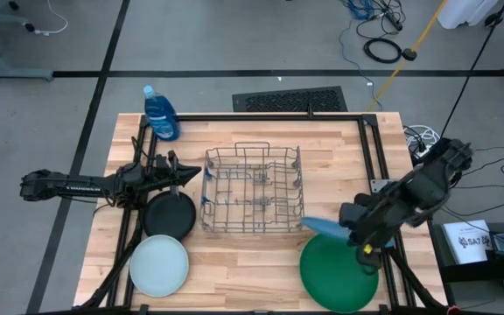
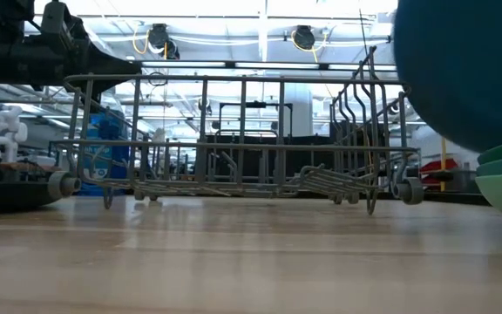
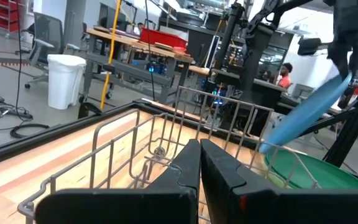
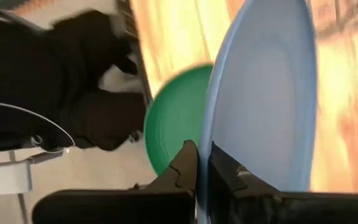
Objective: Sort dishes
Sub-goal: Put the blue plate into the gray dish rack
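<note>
Blue is the largest dish: the large blue plate [image 1: 325, 228], held on edge at lower right of the high view, just right of the grey wire rack [image 1: 252, 189] at centre frame. We read the right gripper [image 1: 363, 234] as pinching its rim, jaws pressed onto the edge, as the right wrist view shows. Beneath it, at lower right, lies the dark green plate [image 1: 338, 273]; the low view shows a lighter green rim under it at its right edge. At lower left rests the pale blue-white plate [image 1: 158, 265], touching the smaller black plate [image 1: 169, 215] above it. The left gripper [image 1: 182, 175] hovers left of the rack, above the black plate, jaws pressed together on nothing. We judge the step in hand to be bringing the blue plate to the left gripper; the next move calls for carrying it over the rack and opening the left gripper to take its edge.
</note>
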You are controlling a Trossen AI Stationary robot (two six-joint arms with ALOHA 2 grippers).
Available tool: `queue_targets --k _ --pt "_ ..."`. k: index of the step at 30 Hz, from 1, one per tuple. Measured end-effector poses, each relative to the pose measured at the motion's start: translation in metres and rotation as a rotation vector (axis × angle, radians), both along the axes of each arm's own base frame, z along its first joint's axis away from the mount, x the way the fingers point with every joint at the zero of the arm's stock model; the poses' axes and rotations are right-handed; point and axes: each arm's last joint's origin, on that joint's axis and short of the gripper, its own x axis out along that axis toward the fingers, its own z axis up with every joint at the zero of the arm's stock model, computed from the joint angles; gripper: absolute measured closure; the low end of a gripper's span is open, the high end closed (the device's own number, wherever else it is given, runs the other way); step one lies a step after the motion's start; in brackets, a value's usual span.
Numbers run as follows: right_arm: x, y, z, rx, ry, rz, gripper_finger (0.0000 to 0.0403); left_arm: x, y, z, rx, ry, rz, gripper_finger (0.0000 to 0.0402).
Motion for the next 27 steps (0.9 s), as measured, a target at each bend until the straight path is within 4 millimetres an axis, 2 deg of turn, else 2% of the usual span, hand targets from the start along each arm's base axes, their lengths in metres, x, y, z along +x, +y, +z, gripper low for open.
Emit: queue_targets --k 7,14,17,21,24,27 --pt "0.000 -0.007 0.028 -0.037 -0.392 0.219 0.0400 0.000 -0.001 0.002 -0.011 -0.023 -0.024 0.0388" --pt "0.014 -0.020 0.046 -0.177 -0.705 0.445 0.0400 -0.003 -0.004 0.023 0.016 -0.227 -0.127 0.0382" --pt "0.025 -0.029 0.049 -0.275 -0.783 0.485 0.0400 0.000 -0.004 0.036 0.025 -0.246 -0.147 0.0355" --pt "0.045 -0.041 0.049 -0.384 -0.849 0.498 0.0400 0.009 -0.008 0.056 0.086 -0.247 -0.199 0.0296" --pt "0.058 -0.050 0.046 -0.417 -0.849 0.492 0.0400 0.021 -0.013 0.072 0.165 -0.235 -0.232 0.0257" --pt "0.069 -0.056 0.042 -0.409 -0.843 0.496 0.0400 0.034 -0.017 0.083 0.257 -0.210 -0.263 0.0237"
